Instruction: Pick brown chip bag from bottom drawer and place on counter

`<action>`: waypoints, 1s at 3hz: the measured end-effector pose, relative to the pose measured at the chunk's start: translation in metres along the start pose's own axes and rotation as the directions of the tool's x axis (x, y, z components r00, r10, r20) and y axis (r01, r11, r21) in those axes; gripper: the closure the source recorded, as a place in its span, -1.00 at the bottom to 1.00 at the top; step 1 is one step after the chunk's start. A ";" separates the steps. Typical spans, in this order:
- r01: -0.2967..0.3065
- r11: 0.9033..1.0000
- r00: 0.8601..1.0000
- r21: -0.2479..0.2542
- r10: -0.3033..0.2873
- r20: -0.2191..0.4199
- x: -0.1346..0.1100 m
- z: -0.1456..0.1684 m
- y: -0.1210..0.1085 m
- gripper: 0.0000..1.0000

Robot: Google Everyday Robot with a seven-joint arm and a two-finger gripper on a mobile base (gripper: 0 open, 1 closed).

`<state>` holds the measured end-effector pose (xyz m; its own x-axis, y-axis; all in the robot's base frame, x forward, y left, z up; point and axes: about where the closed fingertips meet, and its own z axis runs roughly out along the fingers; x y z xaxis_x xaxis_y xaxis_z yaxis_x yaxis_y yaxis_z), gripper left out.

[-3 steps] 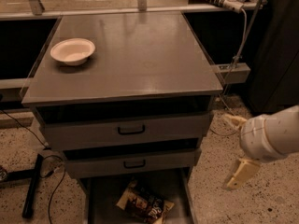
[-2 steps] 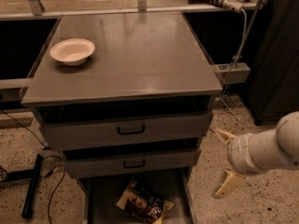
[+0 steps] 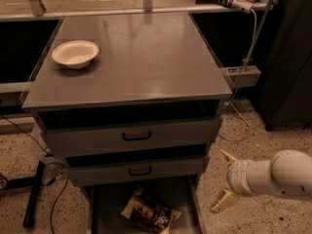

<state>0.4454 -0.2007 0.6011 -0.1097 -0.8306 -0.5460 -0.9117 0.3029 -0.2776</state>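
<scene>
The brown chip bag (image 3: pixel 148 212) lies flat on the grey floor of the open bottom drawer (image 3: pixel 105 211), at the bottom middle of the camera view. The counter (image 3: pixel 146 57) is the broad grey top of the cabinet above. My gripper (image 3: pixel 223 180) is at the lower right, beside the cabinet's right side and to the right of the bottom drawer, at about the level of the middle drawer. Its two tan fingers (image 3: pixel 224 202) are spread apart and hold nothing. It is well apart from the bag.
A white bowl (image 3: pixel 75 53) sits on the counter's left side. Two upper grey drawers with black handles (image 3: pixel 136 136) stick out above the bottom drawer. A black bar and cables (image 3: pixel 35 194) lie on the floor at left. A dark cabinet (image 3: pixel 287 57) stands at right.
My arm and gripper have moved down and to the left, toward the cabinet's lower right side. The bag and bowl have not moved.
</scene>
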 end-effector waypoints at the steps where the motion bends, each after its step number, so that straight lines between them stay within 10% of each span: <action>1: 0.000 1.000 1.000 0.000 0.000 0.000 0.000 0.000 0.000 -1.00; 3: -0.032 0.999 0.999 -0.027 0.033 0.036 0.033 0.074 0.035 -1.00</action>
<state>0.4389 -0.1829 0.5143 -0.1257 -0.8029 -0.5827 -0.9180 0.3169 -0.2386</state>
